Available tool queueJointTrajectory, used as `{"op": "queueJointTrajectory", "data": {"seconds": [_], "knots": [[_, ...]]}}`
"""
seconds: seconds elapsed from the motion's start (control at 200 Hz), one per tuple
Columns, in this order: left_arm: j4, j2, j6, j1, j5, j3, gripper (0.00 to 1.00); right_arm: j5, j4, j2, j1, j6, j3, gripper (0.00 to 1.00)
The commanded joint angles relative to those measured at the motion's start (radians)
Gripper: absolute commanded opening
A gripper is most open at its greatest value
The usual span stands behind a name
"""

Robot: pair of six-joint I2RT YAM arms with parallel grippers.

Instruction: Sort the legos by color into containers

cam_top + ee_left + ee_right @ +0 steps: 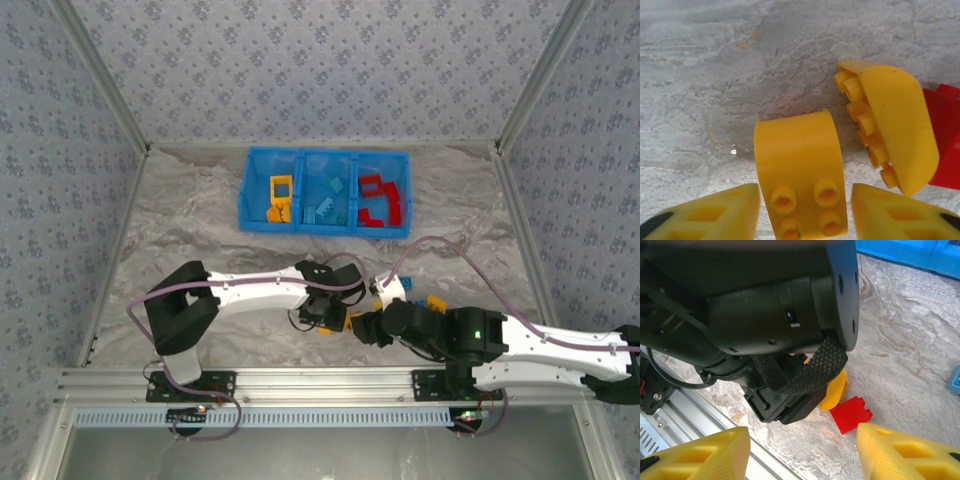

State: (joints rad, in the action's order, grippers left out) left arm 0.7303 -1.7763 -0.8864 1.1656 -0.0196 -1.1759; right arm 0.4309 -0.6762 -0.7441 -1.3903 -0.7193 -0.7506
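A yellow curved brick [799, 165] lies studs up on the table between the fingers [715, 216] of my left gripper [805, 202], which is open with a gap on each side. A second yellow curved brick [892, 125] lies on its side just to its right, against a red brick [945, 137]. My right gripper [802, 447] is open and holds nothing, close to the left wrist [765, 320], with the red brick [851, 414] ahead of it. The blue bin [323, 190] at the back holds yellow, light blue and red bricks in separate compartments.
A light blue brick [395, 290] and a yellow brick [436, 302] lie loose right of the grippers. The two grippers [335, 318] [366, 326] are crowded together near the front rail [320, 382]. The marbled table stretches bare to the left.
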Motion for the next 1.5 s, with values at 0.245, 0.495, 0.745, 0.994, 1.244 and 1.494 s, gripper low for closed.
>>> {"op": "queueJointTrajectory", "data": {"seconds": [0.245,0.495,0.745,0.994,1.244,1.494], "knots": [[0.106,0.093,0.014,-0.002,-0.164,-0.022,0.33,0.049,-0.008,-0.006,0.005,-0.009,-0.031,0.61],[0.222,0.24,0.14,-0.196,-0.223,-0.096,0.33,-0.009,0.154,-0.149,0.094,0.116,-0.107,0.61],[0.209,0.114,0.335,-0.502,-0.277,-0.297,0.33,0.06,0.445,-0.402,0.175,0.262,-0.197,0.66],[0.15,-0.213,0.435,-0.661,-0.377,-0.628,0.3,0.038,0.645,-0.516,0.261,0.321,-0.223,0.67],[0.209,-0.515,0.473,-0.739,-0.465,-1.002,0.3,-0.011,0.772,-0.574,0.317,0.348,-0.197,0.73],[0.241,-0.676,0.503,-0.766,-0.438,-1.201,0.32,-0.035,0.931,-0.695,0.347,0.391,-0.231,0.76]]}}
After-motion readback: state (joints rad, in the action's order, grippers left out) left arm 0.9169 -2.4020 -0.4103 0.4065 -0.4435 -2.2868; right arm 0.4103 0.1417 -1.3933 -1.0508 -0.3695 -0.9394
